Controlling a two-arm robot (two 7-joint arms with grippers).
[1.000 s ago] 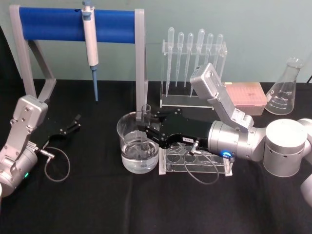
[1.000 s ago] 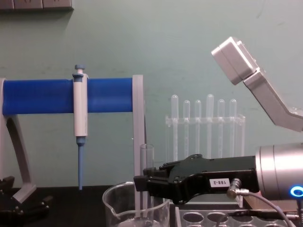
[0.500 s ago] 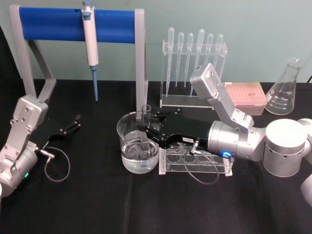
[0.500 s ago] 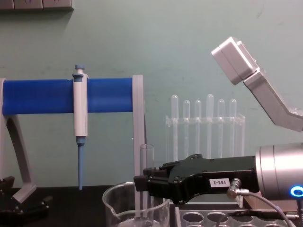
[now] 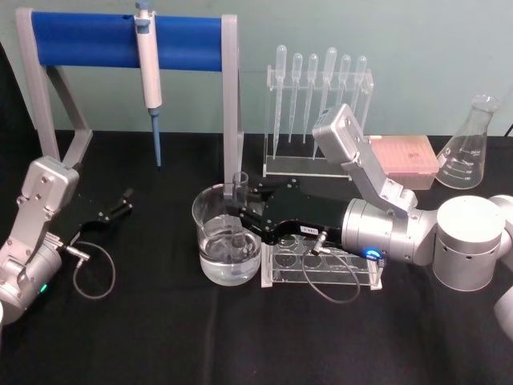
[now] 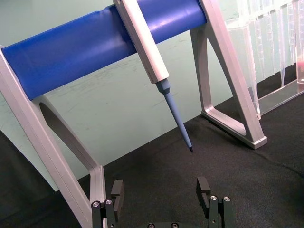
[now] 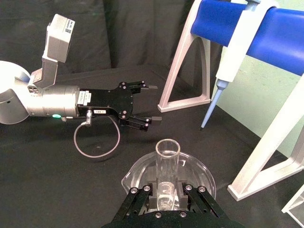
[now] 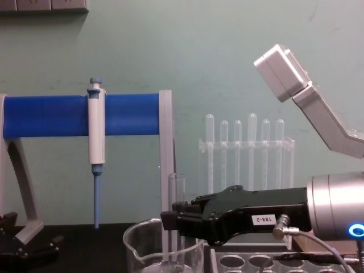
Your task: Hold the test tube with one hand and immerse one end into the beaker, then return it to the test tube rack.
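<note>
Glass sits inside glass right now: the test tube (image 5: pixel 238 192) stands upright in the beaker (image 5: pixel 207 210). Its mouth pokes up above the beaker's rolled rim, and its round end looks to be down in the clear liquid at the bottom. The right gripper (image 5: pixel 239 218) reaches in from the beaker's right side, level with its rim. Its fingers (image 7: pixel 140 194) are drawn narrow and clamp the tube at about mid-height. From the chest the tube (image 8: pixel 177 193) rises straight out of the black fingertips, with no tilt to speak of.

So the pick-up is done, and the dip looks either done or in hand. What is left is the return leg. The tube has to be lifted clear of the beaker, carried across to the test tube rack (image 5: pixel 276 270) lying just to the beaker's right, lowered into a hole and let go. The holes nearest the beaker look free.

Well off to the beaker's left, the left gripper (image 5: pixel 120 204) sits low over the black bench (image 5: pixel 240 337). It is idle, its fingers spread wide and holding nothing.
</note>
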